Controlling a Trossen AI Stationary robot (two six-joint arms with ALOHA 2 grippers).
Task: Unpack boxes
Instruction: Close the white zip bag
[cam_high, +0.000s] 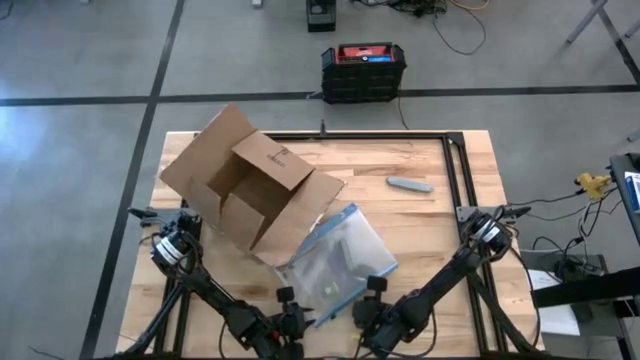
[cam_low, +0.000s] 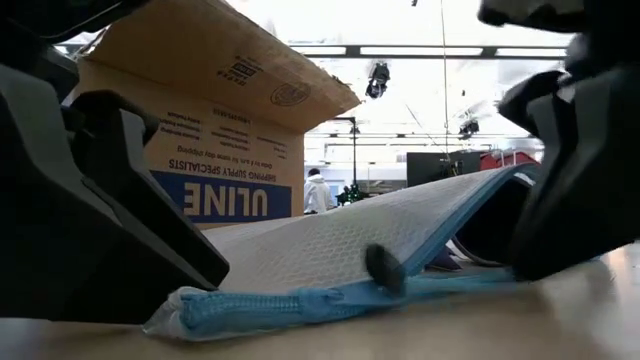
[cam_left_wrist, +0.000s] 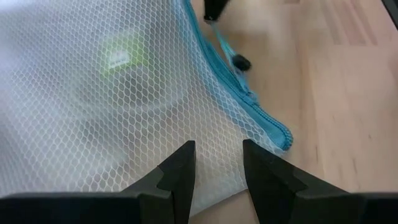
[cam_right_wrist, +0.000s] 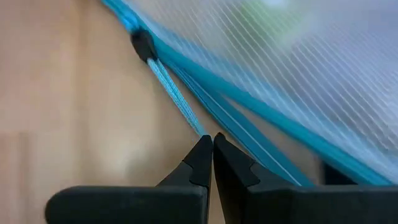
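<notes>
Pinching the pouch (cam_high: 335, 262) pull cord (cam_right_wrist: 176, 98), right tool (cam_right_wrist: 212, 144)
</notes>
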